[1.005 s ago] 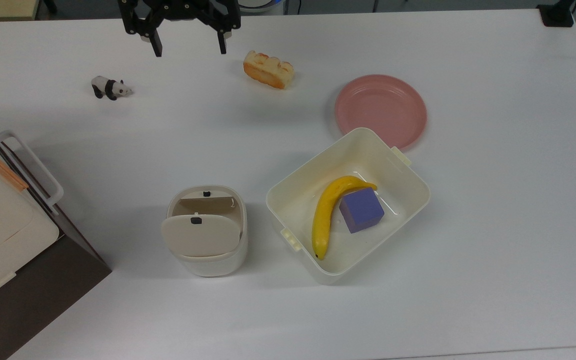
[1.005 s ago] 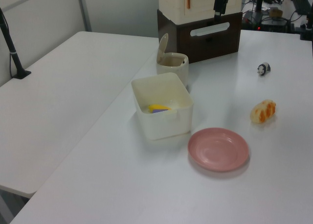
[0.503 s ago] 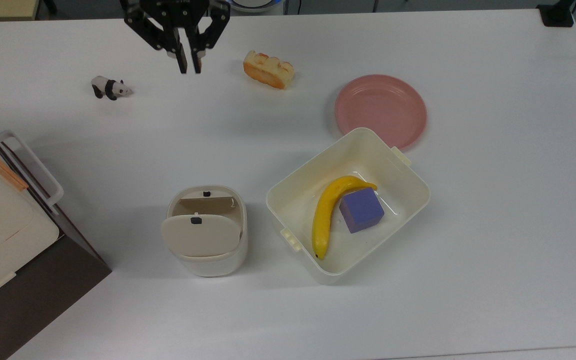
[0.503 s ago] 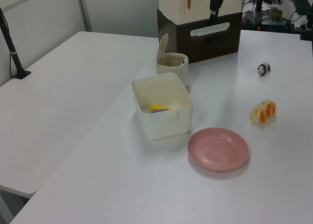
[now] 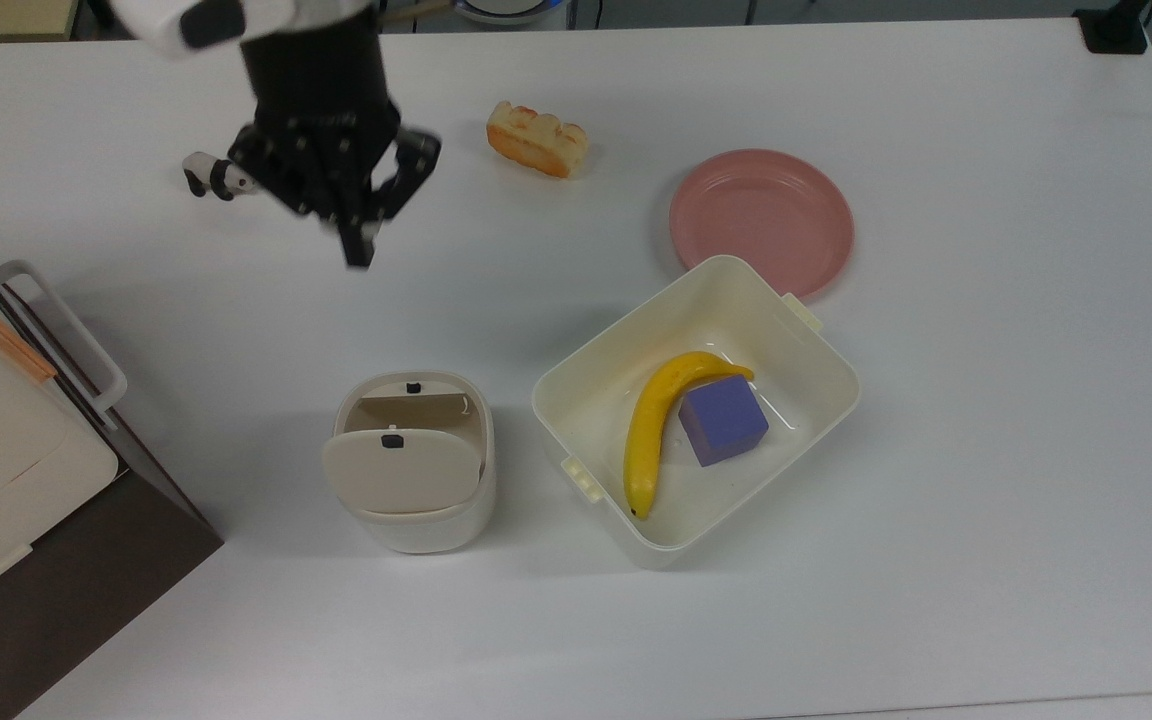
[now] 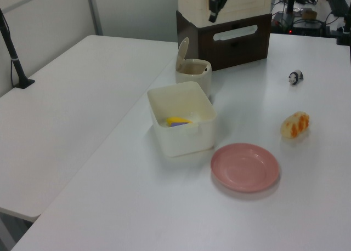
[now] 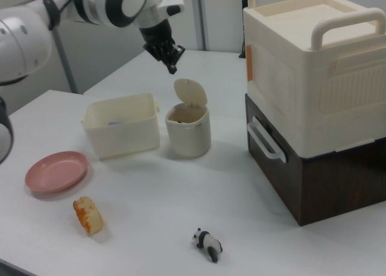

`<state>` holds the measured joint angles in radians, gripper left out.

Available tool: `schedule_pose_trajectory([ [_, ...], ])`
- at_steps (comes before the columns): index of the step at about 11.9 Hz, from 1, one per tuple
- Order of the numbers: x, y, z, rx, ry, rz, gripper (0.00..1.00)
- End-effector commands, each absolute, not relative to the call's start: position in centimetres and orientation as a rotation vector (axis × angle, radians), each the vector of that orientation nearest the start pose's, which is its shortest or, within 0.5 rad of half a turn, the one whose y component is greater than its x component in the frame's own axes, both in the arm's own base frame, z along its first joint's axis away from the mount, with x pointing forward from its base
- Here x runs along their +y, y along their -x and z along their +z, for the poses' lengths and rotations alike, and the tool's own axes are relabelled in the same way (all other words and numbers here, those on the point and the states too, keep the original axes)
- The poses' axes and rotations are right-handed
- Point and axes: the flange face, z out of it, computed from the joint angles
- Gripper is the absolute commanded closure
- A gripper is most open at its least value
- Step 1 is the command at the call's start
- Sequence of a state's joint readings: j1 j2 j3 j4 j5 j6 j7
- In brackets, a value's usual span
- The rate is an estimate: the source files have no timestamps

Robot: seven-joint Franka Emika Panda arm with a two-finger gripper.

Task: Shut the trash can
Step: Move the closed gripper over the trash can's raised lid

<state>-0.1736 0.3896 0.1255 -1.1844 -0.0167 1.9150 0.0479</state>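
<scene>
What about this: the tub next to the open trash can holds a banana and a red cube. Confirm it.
Not quite. The cube is purple, not red, as the top view shows. The rest holds: it lies beside the banana in the cream tub, next to the trash can, whose lid stands open.

Robotics lab setup. White bench [image 5: 986, 480] with staged test props: toy panda [image 7: 208, 243], fake bread [image 5: 537, 138], pink plate [image 5: 762, 220], tub [image 5: 816, 345] holding banana [image 5: 651, 430] and purple cube [image 5: 723, 420]. Robot arm [image 7: 90, 8] overhead, clamp mount [image 6: 13, 56] on the 2nd bench, cables and gear behind.
</scene>
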Motion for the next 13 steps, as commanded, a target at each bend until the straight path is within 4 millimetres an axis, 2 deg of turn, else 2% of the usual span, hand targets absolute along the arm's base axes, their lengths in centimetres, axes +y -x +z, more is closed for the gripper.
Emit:
schedule_pose_trajectory([
  [1,-4.0,-74.4,59.7,0.360,3.042,-0.706,1.00],
  [3,-3.2,-76.1,58.4,0.463,3.040,-0.813,1.00],
  [5,-2.6,-76.9,57.5,0.507,3.032,-0.870,1.00],
  [9,-0.6,-77.9,54.9,0.485,3.072,-0.881,1.00],
  [13,-0.7,-78.4,53.1,0.477,3.103,-0.856,1.00],
])
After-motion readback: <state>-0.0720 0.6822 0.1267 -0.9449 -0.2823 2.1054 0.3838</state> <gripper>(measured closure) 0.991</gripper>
